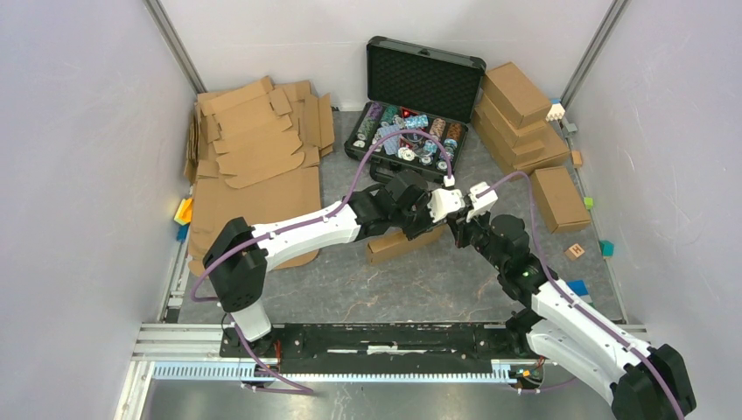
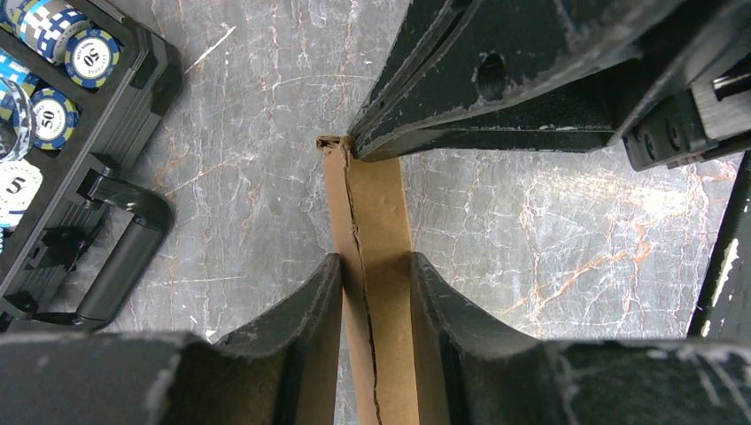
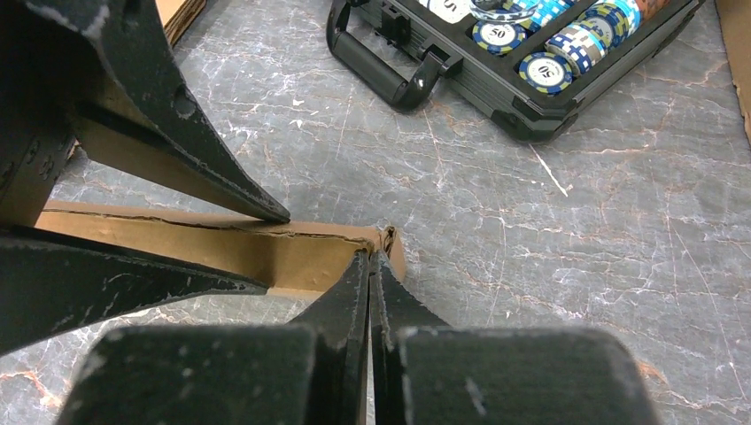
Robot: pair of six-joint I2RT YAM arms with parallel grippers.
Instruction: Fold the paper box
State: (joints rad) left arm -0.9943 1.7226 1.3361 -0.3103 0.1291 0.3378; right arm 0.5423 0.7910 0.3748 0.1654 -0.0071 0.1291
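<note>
Centrally, left gripper (image 2: 375, 262) clamps paper box (image 2: 378, 199) rim (right gripper (image 3: 370, 258), closed, at corner).

Robot lab cell: white panel walls (image 1: 87, 131), aluminium rail (image 1: 184, 337), stacked cardboard blanks (image 1: 254, 140), poker-chip case (image 1: 424, 83).

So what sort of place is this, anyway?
Probably a robot test or training booth: plain white walls close in a grey table, with practice props on it: flat cardboard blanks, folded boxes and a poker-chip case.
</note>
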